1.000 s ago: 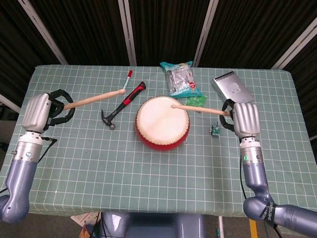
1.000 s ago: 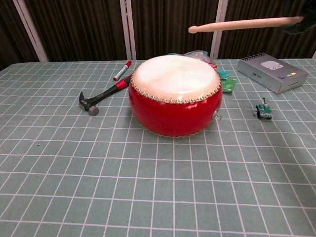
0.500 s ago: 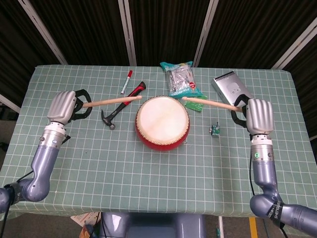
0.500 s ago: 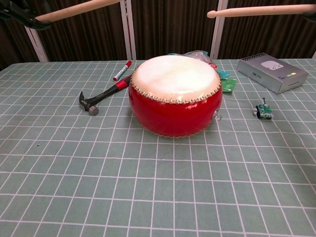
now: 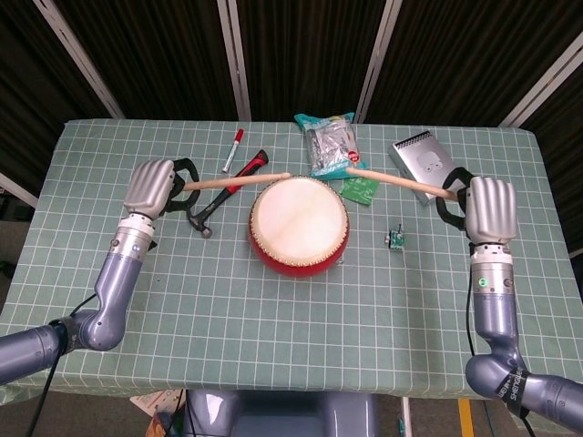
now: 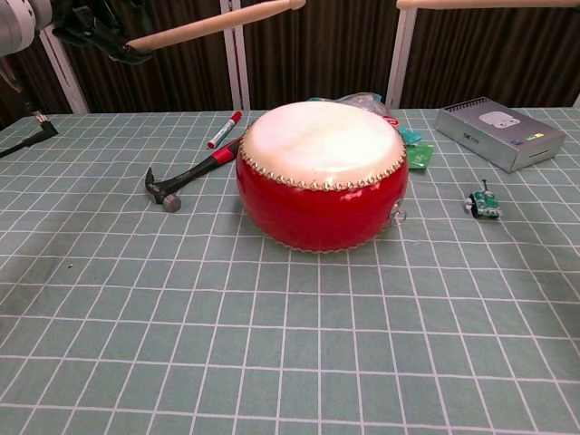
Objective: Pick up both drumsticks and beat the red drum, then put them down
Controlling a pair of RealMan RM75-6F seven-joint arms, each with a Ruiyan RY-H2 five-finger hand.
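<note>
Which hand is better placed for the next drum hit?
Left, probably. The left hand holds its drumstick with the tip at the red drum rim; the right hand's drumstick tip sits beyond the rim, over the bag.

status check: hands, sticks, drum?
Left hand grips left drumstick, right hand grips right drumstick. Both tips raised above red drum. Nothing blocking.

We note worktop (image 5: 273, 300) under green grid-pattern cloth; dark ribbed wall panels (image 5: 301, 55) with pale metal struts (image 5: 235, 56) behind.
</note>
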